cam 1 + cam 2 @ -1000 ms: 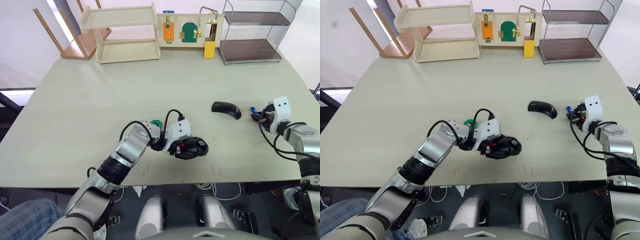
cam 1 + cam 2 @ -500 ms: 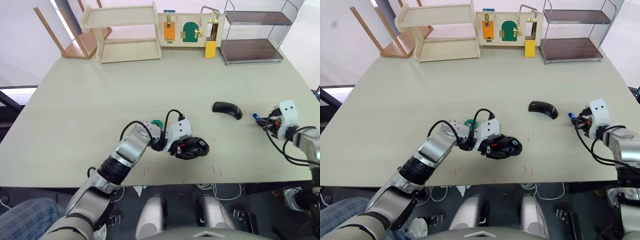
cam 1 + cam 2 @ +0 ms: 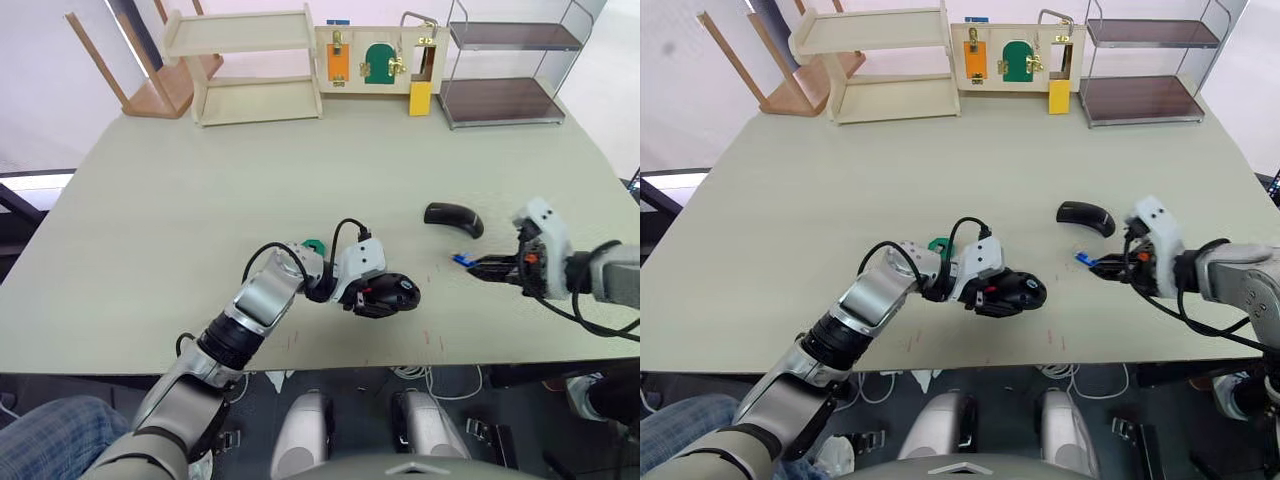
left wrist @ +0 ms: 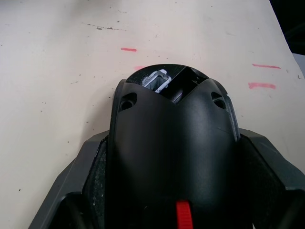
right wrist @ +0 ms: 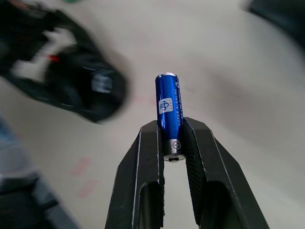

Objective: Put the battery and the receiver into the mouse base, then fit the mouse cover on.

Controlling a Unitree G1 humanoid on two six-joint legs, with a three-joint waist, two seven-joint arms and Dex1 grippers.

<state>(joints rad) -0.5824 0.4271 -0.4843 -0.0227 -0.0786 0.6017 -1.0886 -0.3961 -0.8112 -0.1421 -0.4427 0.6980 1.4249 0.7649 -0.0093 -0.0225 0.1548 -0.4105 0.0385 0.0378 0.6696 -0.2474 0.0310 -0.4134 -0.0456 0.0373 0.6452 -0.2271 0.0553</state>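
My left gripper (image 3: 372, 296) is shut on the black mouse base (image 3: 392, 293), holding it on the table near the front edge; its hollowed compartment (image 4: 164, 81) and a red patch (image 4: 184, 214) show in the left wrist view. To the right, my right gripper (image 3: 476, 265) is shut on the blue battery (image 5: 168, 112), which sticks out toward the base, a short gap away. Just behind the battery, the glossy black mouse cover (image 3: 453, 217) lies on the table. The receiver is in the slot at the base's end.
A round green disc (image 3: 313, 246) peeks out behind my left wrist. Along the far edge stand a wooden shelf (image 3: 250, 70), a latch board (image 3: 375, 58) and a wire rack (image 3: 505, 65). Small red marks (image 3: 436, 340) dot the front edge of the table.
My right gripper has swung left from the table's right edge, carrying the battery toward the mouse base. The left gripper and the base have stayed in place.
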